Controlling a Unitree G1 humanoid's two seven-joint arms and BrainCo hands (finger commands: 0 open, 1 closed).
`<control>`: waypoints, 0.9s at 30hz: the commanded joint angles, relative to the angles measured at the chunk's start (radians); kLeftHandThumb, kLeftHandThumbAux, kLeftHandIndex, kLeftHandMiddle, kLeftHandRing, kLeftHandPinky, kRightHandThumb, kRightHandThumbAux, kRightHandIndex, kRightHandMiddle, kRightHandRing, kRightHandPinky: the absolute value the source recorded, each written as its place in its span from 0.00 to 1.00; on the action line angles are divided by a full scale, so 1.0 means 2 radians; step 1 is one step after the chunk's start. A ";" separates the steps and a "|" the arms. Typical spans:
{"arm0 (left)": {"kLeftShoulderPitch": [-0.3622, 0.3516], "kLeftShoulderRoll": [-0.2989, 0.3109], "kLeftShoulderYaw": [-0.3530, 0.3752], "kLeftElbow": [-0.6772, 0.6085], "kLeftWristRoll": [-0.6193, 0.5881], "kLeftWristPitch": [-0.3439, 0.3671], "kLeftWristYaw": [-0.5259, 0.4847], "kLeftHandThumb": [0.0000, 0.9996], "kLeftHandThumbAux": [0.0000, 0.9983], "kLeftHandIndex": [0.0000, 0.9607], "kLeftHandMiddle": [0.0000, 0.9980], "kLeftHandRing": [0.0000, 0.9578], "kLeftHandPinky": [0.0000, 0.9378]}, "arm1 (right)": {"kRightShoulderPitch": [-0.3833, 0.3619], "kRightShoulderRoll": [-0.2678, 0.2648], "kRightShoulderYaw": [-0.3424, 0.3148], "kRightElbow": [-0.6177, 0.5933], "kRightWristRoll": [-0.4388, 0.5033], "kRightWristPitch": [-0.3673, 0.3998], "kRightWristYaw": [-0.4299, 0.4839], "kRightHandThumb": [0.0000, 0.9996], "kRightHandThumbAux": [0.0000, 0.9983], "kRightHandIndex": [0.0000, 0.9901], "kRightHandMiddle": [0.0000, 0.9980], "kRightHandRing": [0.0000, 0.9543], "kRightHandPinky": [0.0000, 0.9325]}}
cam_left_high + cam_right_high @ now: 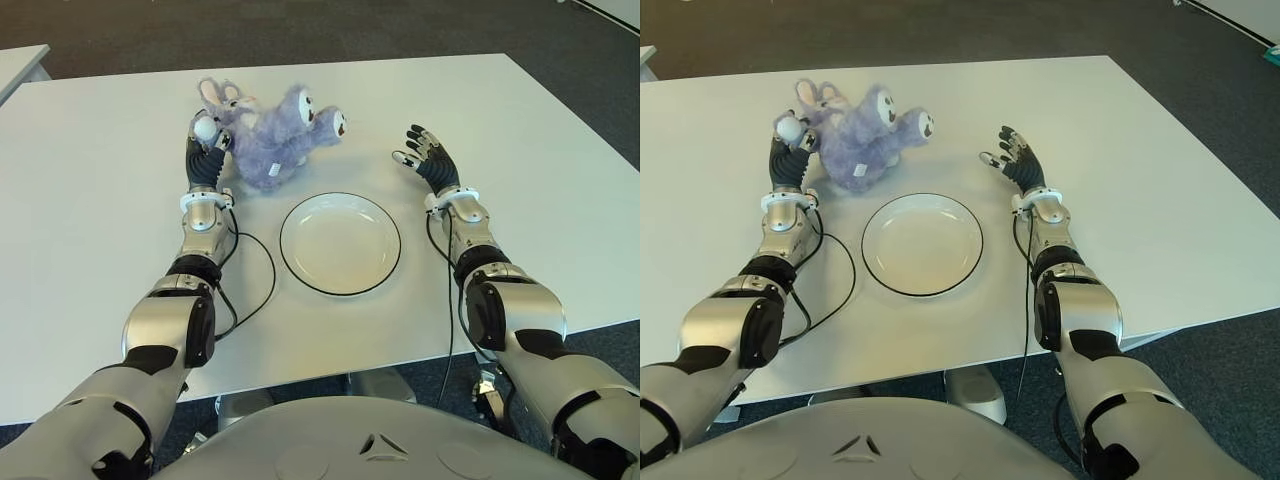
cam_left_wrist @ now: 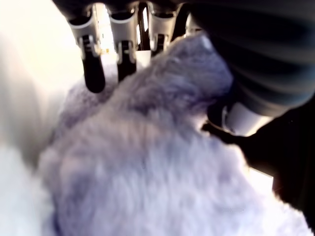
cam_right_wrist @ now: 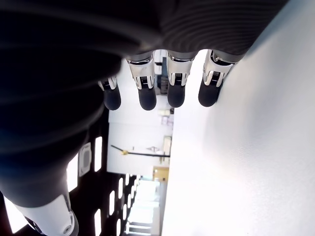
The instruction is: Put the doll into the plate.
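Now the left robot hand [image 1: 208, 135], fingers wrapped into the doll [image 1: 272, 135] on the table [image 1: 90, 190] beyond the plate [image 1: 340, 243], should squeeze firmly before lifting (right robot hand [image 1: 425, 152] spread, empty).

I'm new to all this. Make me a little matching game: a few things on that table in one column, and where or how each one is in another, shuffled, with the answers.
Things:
1. doll
2. plate
3. left hand
4. right hand

States:
A. fingers spread, holding nothing, off to the plate's right
B. white with a dark rim, nothing in it
C. purple and fluffy, on the table beyond the plate
D. fingers against the fur, at the doll's left side

Pairs: 1-C, 2-B, 3-D, 4-A
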 commanded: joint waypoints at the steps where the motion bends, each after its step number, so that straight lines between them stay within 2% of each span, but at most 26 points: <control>1: 0.025 -0.023 -0.001 0.030 0.009 -0.005 0.030 0.56 0.54 0.14 0.23 0.28 0.32 | 0.043 0.018 0.006 0.034 -0.011 0.039 0.006 0.14 0.73 0.01 0.03 0.03 0.05; 11: 0.007 -0.022 -0.013 0.035 0.029 -0.005 0.082 0.63 0.55 0.22 0.29 0.33 0.36 | 0.043 0.017 0.006 0.034 -0.011 0.038 0.008 0.14 0.72 0.01 0.03 0.03 0.05; 19: -0.002 -0.022 -0.017 0.037 0.041 -0.006 0.097 0.70 0.54 0.28 0.31 0.34 0.36 | 0.042 0.017 0.005 0.034 -0.011 0.038 0.008 0.15 0.72 0.01 0.03 0.03 0.05; 21: -0.003 -0.021 -0.017 0.038 0.043 -0.005 0.098 0.71 0.68 0.41 0.32 0.34 0.37 | 0.042 0.017 0.005 0.034 -0.011 0.038 0.008 0.15 0.73 0.01 0.03 0.03 0.05; 27: -0.010 -0.020 -0.018 0.041 0.047 -0.003 0.102 0.72 0.70 0.43 0.34 0.35 0.37 | 0.042 0.017 0.005 0.034 -0.010 0.039 0.007 0.16 0.73 0.01 0.03 0.03 0.05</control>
